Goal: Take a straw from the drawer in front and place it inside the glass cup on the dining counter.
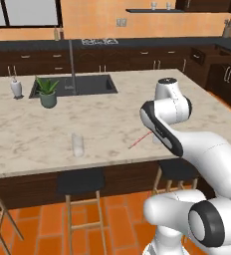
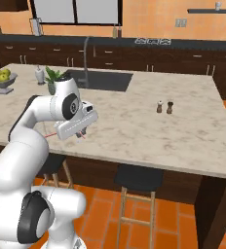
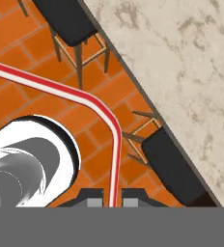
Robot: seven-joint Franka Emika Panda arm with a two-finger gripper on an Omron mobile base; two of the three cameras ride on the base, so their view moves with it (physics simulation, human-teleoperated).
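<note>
My gripper (image 3: 113, 197) is shut on the straw (image 3: 115, 144), a thin pink-red stick that rises from between the fingertips and bends off to the left. It hangs over the front edge of the dining counter (image 1: 112, 119), above the stools. From the left base view the straw (image 1: 137, 141) pokes out leftward from behind my forearm. The glass cup (image 1: 77, 144) stands upright on the counter to the straw's left, apart from it. In the right base view the gripper (image 2: 81, 132) sits low at the counter's near edge. The drawer (image 1: 206, 55) stands pulled out at the far right.
A dark sink (image 1: 87, 84) with a tall tap (image 1: 71, 64), a potted plant (image 1: 48, 92) and a white dispenser (image 1: 16, 87) sit at the counter's back. Two shakers (image 2: 164, 107) and a fruit bowl (image 2: 2, 80) are also there. Black stools (image 1: 80, 182) line the near side.
</note>
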